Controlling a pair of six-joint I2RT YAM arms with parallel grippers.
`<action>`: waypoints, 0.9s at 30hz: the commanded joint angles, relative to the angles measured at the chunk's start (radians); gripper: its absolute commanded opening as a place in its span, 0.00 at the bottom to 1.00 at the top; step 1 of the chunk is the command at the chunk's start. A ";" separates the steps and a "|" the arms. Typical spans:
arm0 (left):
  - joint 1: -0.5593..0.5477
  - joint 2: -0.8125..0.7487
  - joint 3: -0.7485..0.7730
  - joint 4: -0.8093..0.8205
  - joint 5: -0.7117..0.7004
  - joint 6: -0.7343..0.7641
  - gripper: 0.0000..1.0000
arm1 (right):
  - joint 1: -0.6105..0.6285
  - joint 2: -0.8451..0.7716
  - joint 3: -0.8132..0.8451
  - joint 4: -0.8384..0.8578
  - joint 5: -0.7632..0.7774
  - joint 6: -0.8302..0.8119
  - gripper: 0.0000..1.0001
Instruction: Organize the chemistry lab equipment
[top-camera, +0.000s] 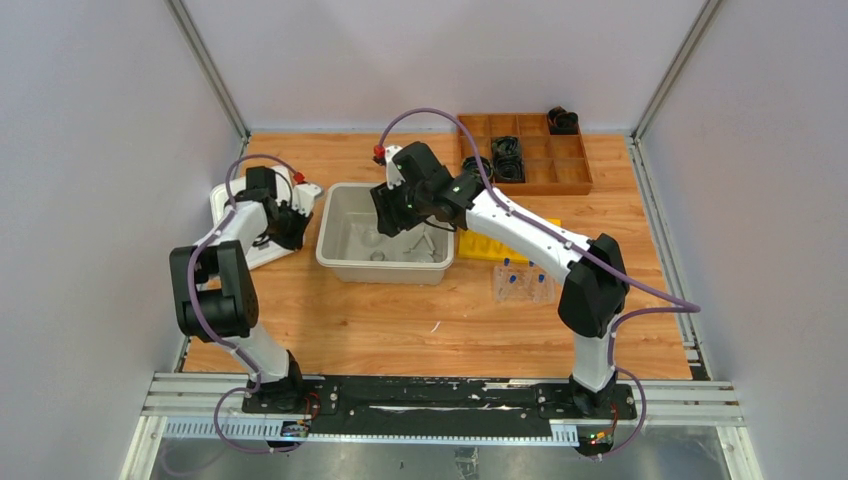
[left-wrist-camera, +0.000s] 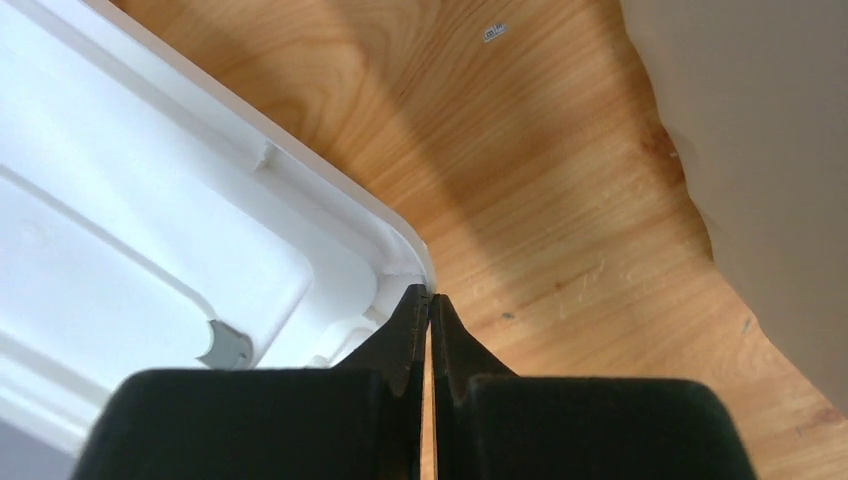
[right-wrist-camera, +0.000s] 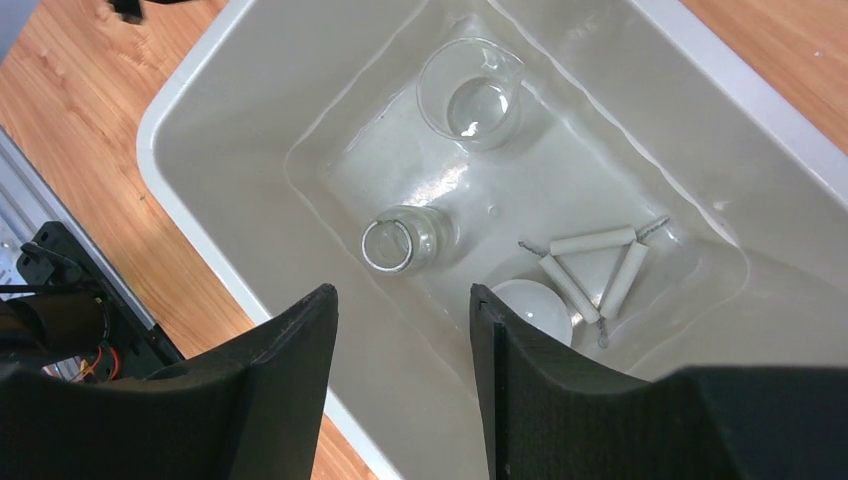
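Observation:
A grey bin (top-camera: 350, 262) holds two upright clear beakers, a white triangle frame (right-wrist-camera: 595, 265) and a white round dish (right-wrist-camera: 535, 310). My right gripper (right-wrist-camera: 402, 292) is open and empty, hovering over the bin's inside (top-camera: 398, 215). Blue-capped clear tubes (top-camera: 520, 282) lie in a clear holder right of the bin. My left gripper (left-wrist-camera: 430, 298) is shut, with its tips at the corner of a white lid (left-wrist-camera: 150, 230) lying left of the bin (top-camera: 295, 225). I cannot tell whether it pinches the lid's rim.
A wooden compartment tray (top-camera: 570, 180) with black items stands at the back right. A yellow block (top-camera: 500, 248) lies right of the bin, behind the tubes. A thin short rod (top-camera: 436, 326) lies on the table in front of the bin. White walls close in on both sides.

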 joint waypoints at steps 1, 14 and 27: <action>0.002 -0.122 0.016 -0.094 -0.013 0.067 0.00 | -0.013 -0.054 -0.026 0.026 0.027 -0.028 0.55; -0.081 -0.457 0.239 -0.522 0.152 0.167 0.00 | -0.017 -0.230 -0.171 0.263 -0.087 -0.333 0.77; -0.417 -0.575 0.513 -0.820 0.111 0.202 0.00 | 0.013 -0.450 -0.446 0.582 -0.252 -1.000 0.85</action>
